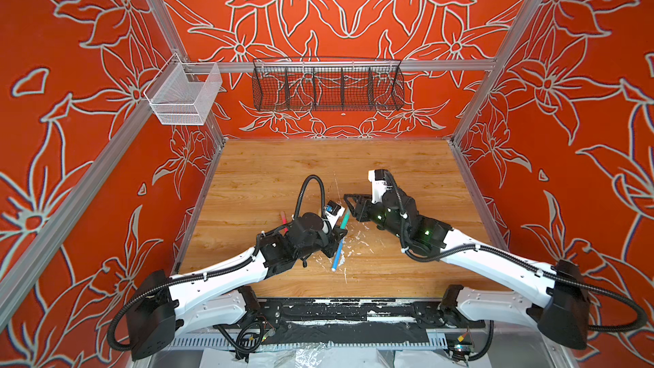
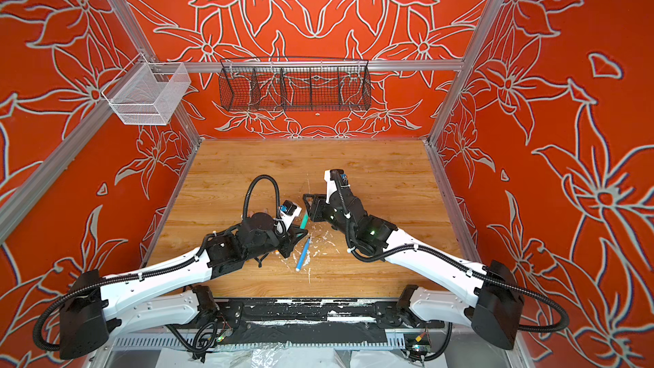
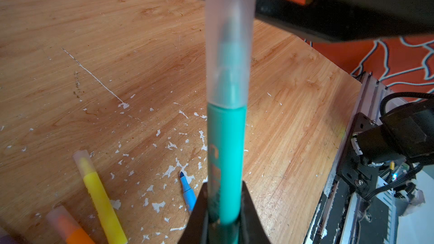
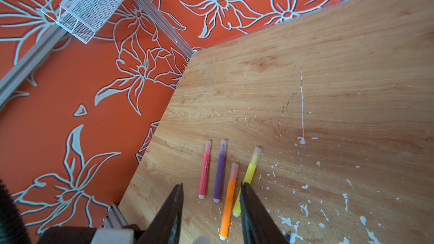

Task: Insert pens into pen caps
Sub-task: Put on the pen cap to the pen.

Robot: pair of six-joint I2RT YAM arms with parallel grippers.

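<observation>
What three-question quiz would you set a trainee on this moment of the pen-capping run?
1. Short answer: what colour is the pen that the left pincer holds?
2. True or false: the blue pen lying on the table has a cap on.
3. Multiple choice: how many pens lying in the right wrist view wear caps? A two, B four, C six.

Key
1. Green: the green pen, with a clear cap over its tip.
2. False: the left wrist view shows its tip bare.
3. B: pink, purple, orange, yellow.
</observation>
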